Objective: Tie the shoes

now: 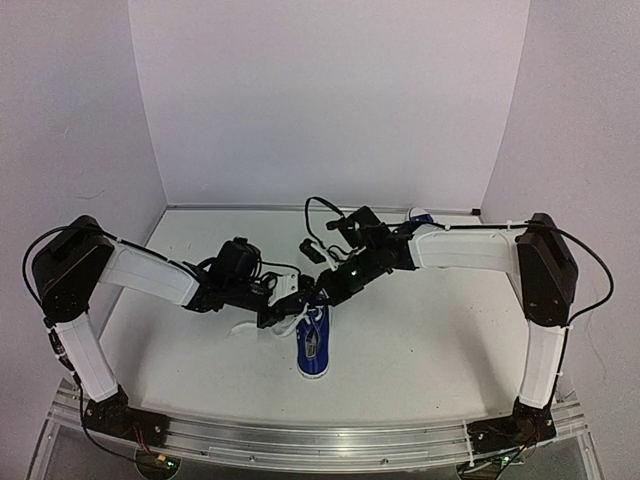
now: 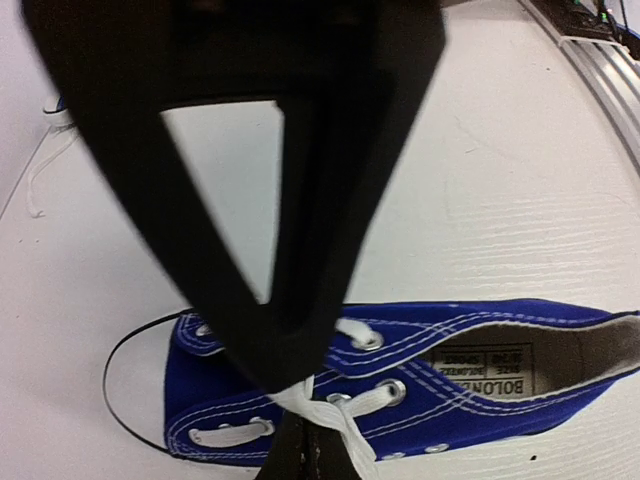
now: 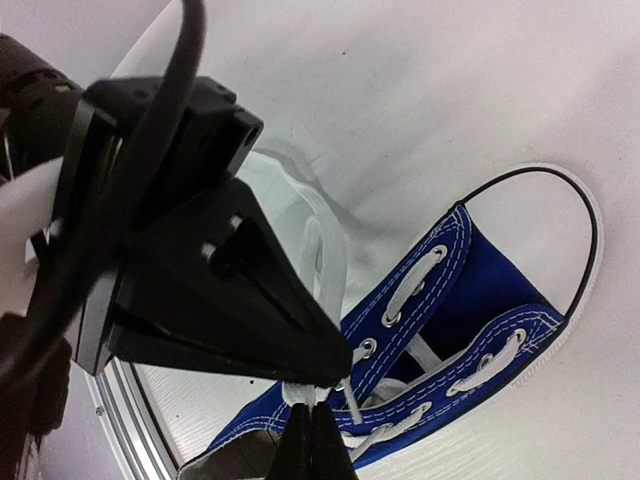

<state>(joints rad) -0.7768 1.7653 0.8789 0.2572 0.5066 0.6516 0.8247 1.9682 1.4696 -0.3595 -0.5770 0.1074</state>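
Note:
One blue sneaker (image 1: 314, 347) lies on the white table in front of both arms. It fills the lower left wrist view (image 2: 480, 350) and shows in the right wrist view (image 3: 470, 300). My left gripper (image 1: 286, 309) is shut on a white lace (image 2: 335, 420) just above the shoe's eyelets (image 2: 300, 402). My right gripper (image 1: 326, 293) is shut on another stretch of white lace (image 3: 325, 372) over the shoe's opening (image 3: 318, 393). The two grippers sit close together over the shoe. The second sneaker (image 1: 420, 214) peeks out behind my right arm at the back.
A loose lace end (image 1: 241, 327) trails on the table left of the shoe. A slack lace loop (image 3: 322, 255) lies beside the shoe. The metal rail (image 1: 320, 440) runs along the near edge. White walls enclose the table.

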